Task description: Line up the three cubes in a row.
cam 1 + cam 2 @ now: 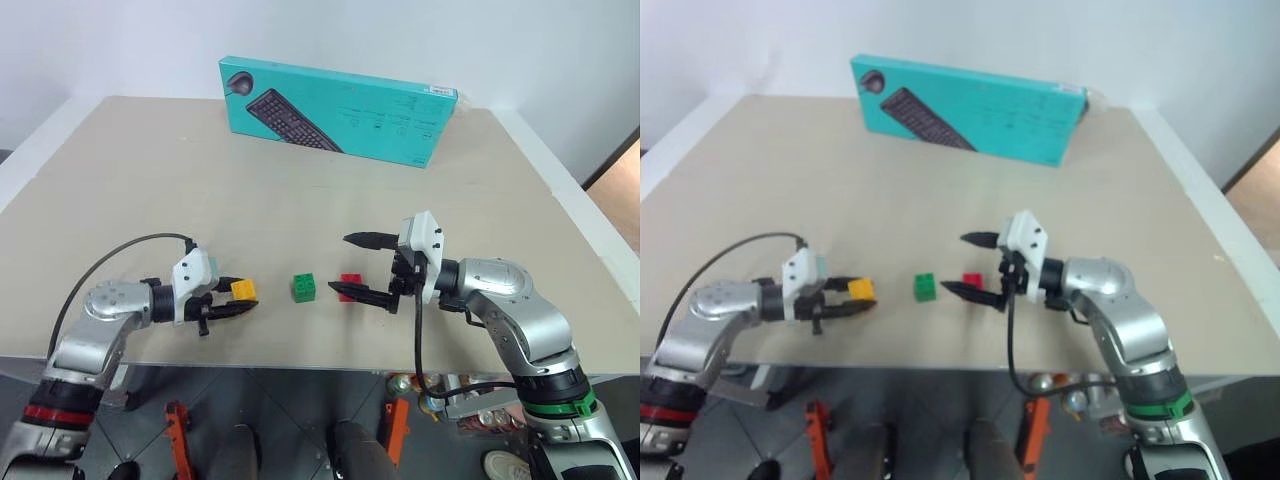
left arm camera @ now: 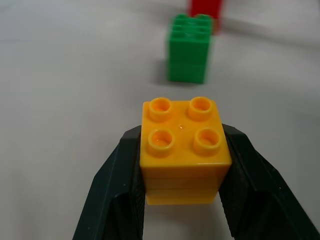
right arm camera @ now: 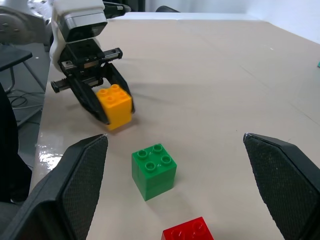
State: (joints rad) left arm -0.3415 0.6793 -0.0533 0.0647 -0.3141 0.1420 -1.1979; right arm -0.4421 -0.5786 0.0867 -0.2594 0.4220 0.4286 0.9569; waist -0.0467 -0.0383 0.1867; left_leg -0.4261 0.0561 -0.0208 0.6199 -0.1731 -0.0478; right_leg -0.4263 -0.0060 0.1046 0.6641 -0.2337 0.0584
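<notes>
Both eye views look forward and down from the head over the table [image 1: 300, 190] — the same scene, slightly offset. The left wrist view sits close behind the yellow cube [image 2: 185, 150], facing the green cube [image 2: 189, 47]. The right wrist view faces back across — both cubes appear there too.

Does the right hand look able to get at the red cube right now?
Probably yes. The right hand is open, with the red cube just beside its lower finger and nothing between them; the green cube stands apart.
</notes>
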